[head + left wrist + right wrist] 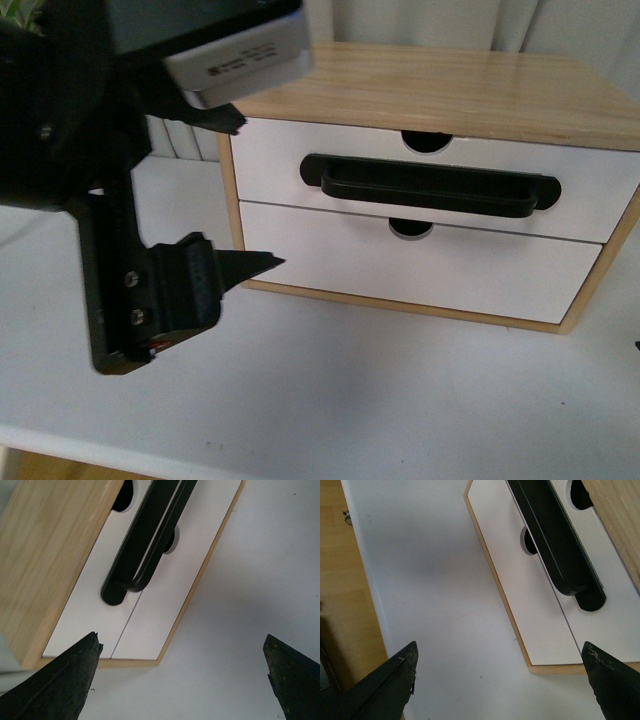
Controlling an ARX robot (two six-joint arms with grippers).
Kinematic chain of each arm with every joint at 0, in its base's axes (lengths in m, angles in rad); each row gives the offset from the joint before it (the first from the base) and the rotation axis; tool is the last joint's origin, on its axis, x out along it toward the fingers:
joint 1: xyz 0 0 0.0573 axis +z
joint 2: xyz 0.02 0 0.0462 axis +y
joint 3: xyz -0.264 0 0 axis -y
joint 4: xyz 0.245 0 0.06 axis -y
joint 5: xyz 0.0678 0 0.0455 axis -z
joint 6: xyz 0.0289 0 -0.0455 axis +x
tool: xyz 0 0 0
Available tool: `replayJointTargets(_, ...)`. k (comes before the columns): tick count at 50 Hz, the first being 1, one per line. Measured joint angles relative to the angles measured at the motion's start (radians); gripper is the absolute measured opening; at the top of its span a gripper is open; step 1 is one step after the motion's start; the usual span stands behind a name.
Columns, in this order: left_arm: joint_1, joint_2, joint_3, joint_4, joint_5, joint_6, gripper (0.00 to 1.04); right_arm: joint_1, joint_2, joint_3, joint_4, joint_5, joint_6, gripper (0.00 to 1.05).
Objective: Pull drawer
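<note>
a: status, near to far?
b: left gripper (pixel 240 190) is closest, jaws spread wide, holding nothing, just off the cabinet's (pixel 440 75) left front corner. right gripper (pixel 500 680) is also wide and empty, over bare table (pixel 330 400).
a: where is the drawer (pixel 280 165)?
b: upper position, apparently shut, black handle (pixel 435 187) across its front.
a: step?
b: approach, judged. next move calls for closing on the handle, then a straight pull. open table in front gives room; watch the cabinet's corner edge.
</note>
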Motion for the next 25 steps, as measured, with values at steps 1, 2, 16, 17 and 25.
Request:
replayJointTargets(1, -0.007, 0.015, 0.014, -0.004, 0.000, 0.007, 0.99, 0.000, 0.005, 0.002, 0.002, -0.003, -0.003, 0.96)
replayJointTargets(2, -0.012, 0.026, 0.024, -0.005, -0.001, 0.010, 0.99, 0.000, 0.013, 0.006, 0.005, -0.008, -0.010, 0.96)
replayJointTargets(16, -0.073, 0.185, 0.175, -0.016, -0.002, 0.047, 0.99, 0.000, 0.127, 0.041, 0.075, -0.017, -0.056, 0.96)
replayJointTargets(17, -0.075, 0.190, 0.180, -0.017, -0.002, 0.047, 0.99, 0.000, 0.137, 0.043, 0.082, -0.019, -0.056, 0.96)
replayJointTargets(25, -0.092, 0.254, 0.239, -0.047, -0.003, 0.078, 0.99, 0.000, 0.184, 0.063, 0.103, -0.039, -0.051, 0.96)
